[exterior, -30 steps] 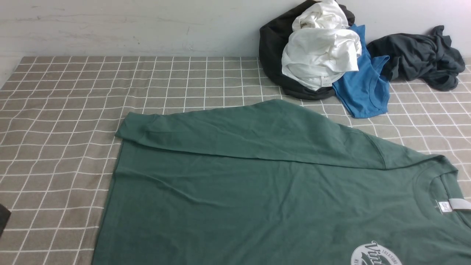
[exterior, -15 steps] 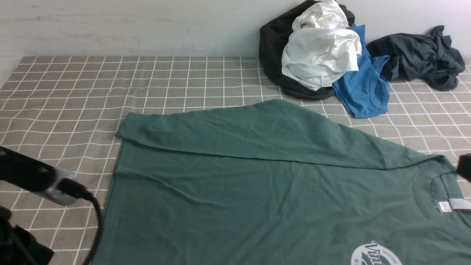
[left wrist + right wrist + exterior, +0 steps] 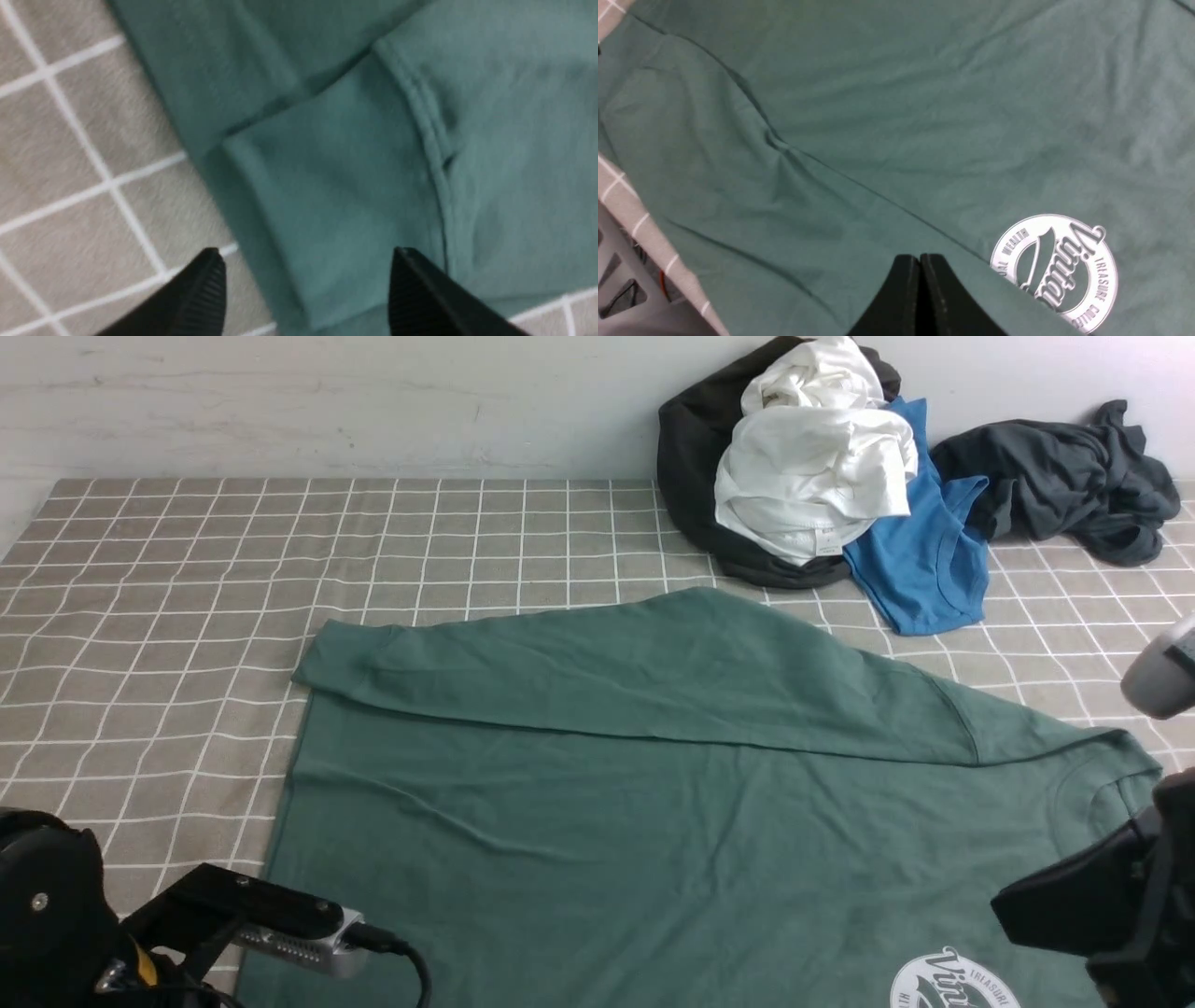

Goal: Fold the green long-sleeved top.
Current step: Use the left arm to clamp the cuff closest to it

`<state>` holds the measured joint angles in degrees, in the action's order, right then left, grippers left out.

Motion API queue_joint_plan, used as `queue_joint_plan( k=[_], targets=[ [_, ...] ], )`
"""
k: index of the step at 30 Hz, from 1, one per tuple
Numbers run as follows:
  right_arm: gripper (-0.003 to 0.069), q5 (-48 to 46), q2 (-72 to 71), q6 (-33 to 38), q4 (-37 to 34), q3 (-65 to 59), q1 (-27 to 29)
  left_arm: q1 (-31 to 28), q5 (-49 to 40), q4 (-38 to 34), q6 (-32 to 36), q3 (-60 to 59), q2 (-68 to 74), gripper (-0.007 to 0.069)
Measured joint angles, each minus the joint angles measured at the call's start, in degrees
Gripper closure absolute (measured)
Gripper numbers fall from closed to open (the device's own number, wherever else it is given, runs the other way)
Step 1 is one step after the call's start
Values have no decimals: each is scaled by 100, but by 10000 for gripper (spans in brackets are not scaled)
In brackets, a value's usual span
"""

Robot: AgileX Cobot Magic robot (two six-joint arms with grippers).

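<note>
One green long-sleeved top point(image 3: 653, 821), flat on checked tabletop point(image 3: 187, 569), far sleeve folded across body. Left tool point(image 3: 306, 261): jaws wide apart over top's edge, gripping nothing. Right tool point(image 3: 920, 261): pressed together, empty, beside top's logo point(image 3: 1055, 273).

Front view: raised, wide, facing the wall point(image 3: 280, 401) across the checked cloth point(image 3: 187, 569). Wrist views: close, looking down. Shared: green top point(image 3: 653, 803).

One green top point(image 3: 653, 821), four other garments point(image 3: 812, 485)
</note>
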<state>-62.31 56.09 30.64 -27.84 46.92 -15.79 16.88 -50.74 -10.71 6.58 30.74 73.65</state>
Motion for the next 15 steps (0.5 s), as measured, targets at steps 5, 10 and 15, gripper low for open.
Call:
queue_joint_plan(
  k=[5, 10, 15],
  targets=[
    [673, 169, 0, 0, 33, -44, 0, 0, 445, -98, 7, 0, 261, 146],
    [673, 186, 5, 0, 33, -44, 0, 0, 499, -106, 11, 0, 465, 146],
    [673, 193, 5, 0, 33, -44, 0, 0, 576, -75, 11, 0, 728, 146]
  ],
)
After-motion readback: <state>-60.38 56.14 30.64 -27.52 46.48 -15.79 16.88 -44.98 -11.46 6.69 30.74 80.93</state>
